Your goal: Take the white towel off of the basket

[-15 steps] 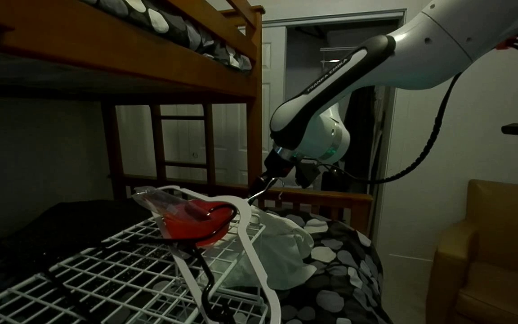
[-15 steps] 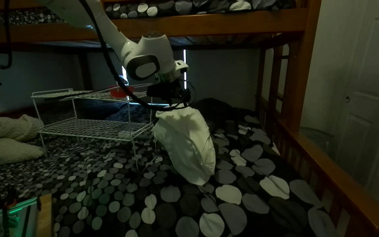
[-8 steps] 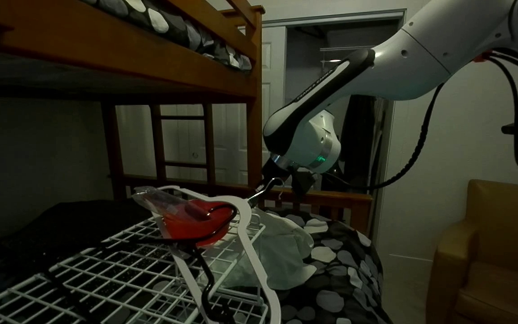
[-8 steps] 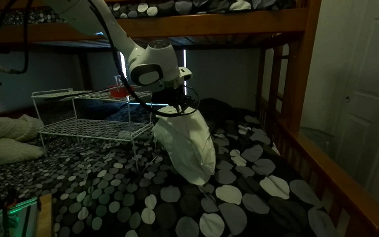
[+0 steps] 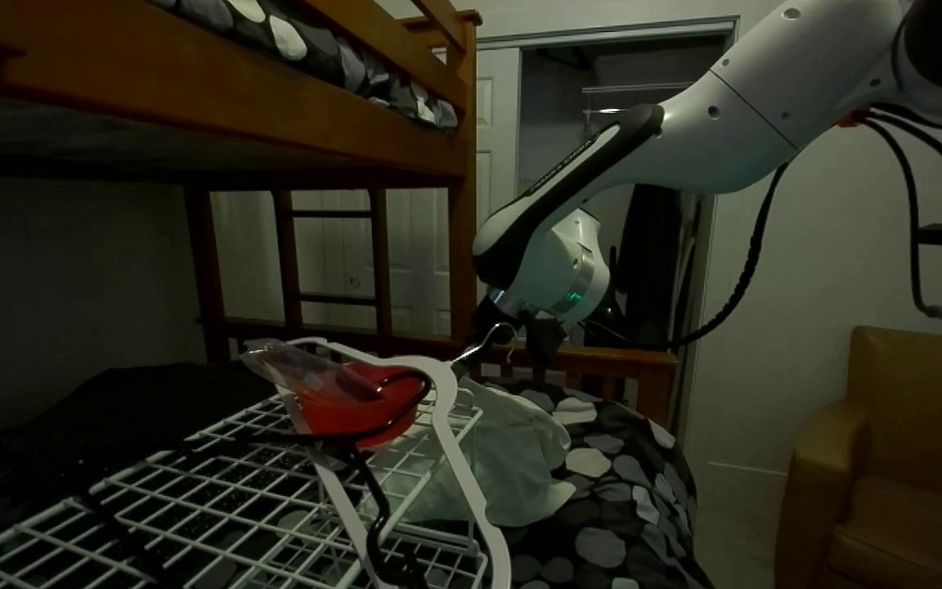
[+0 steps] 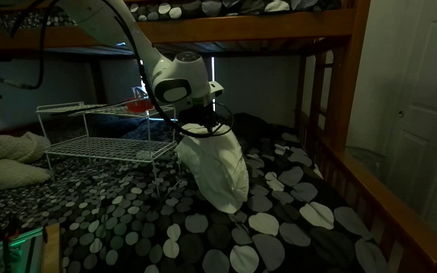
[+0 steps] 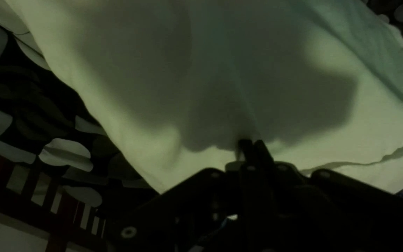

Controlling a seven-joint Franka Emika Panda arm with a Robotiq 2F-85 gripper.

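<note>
The white towel [image 6: 218,170] stands draped in a hump on the bed, touching or close to the end of a white wire rack. Its pale folds [image 5: 520,458] show behind that rack in an exterior view. In the wrist view the towel [image 7: 355,122] fills most of the picture. My gripper [image 7: 252,141] is down at the towel's upper part, its two fingertips together against the cloth. Whether a fold is caught between them I cannot tell. The gripper [image 6: 211,129] is dark and blurred in the exterior view. No basket shows plainly; whatever lies beneath the towel is hidden.
The two-tier wire rack [image 6: 101,148] carries a red bowl [image 5: 356,401] and hangers, including a white hanger [image 5: 459,458]. A fleece blanket [image 6: 10,163] lies at the left. The upper bunk [image 6: 241,28] hangs overhead; a wooden bed rail [image 6: 393,220] runs along one side.
The arm has come lower over the last second, bringing the gripper down onto the towel's top. Towel and rack look nearly the same as before.
</note>
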